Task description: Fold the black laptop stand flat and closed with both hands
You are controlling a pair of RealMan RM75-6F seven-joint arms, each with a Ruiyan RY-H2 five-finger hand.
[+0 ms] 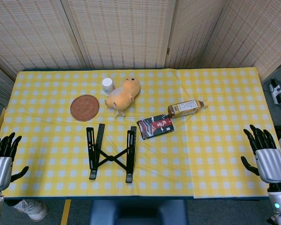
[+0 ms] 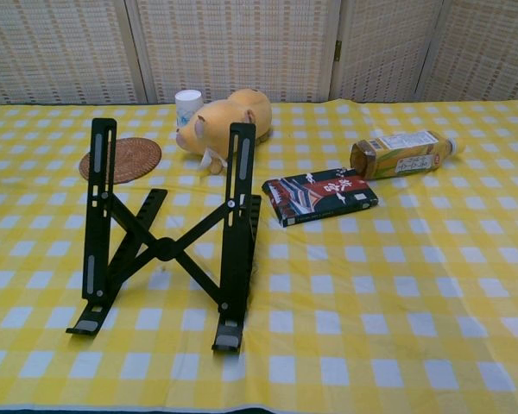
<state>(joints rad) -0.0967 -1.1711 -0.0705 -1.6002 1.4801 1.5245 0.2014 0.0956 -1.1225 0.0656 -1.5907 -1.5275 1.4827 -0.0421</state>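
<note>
The black laptop stand (image 1: 110,152) stands unfolded near the table's front edge, its two long bars spread apart and joined by a crossed brace. The chest view shows the stand (image 2: 166,237) raised at the back, feet toward the camera. My left hand (image 1: 2,159) hangs off the table's left end with fingers spread, holding nothing. Off the right end, my right hand (image 1: 264,154) is likewise open and empty. Both hands are far from the stand and appear only in the head view.
Behind the stand lie a round woven coaster (image 1: 84,107), a small white cup (image 1: 107,86), a yellow plush toy (image 1: 123,93), a dark packet (image 1: 155,126) and a tea bottle (image 1: 185,108) on its side. The yellow checked cloth (image 1: 215,154) covers the table.
</note>
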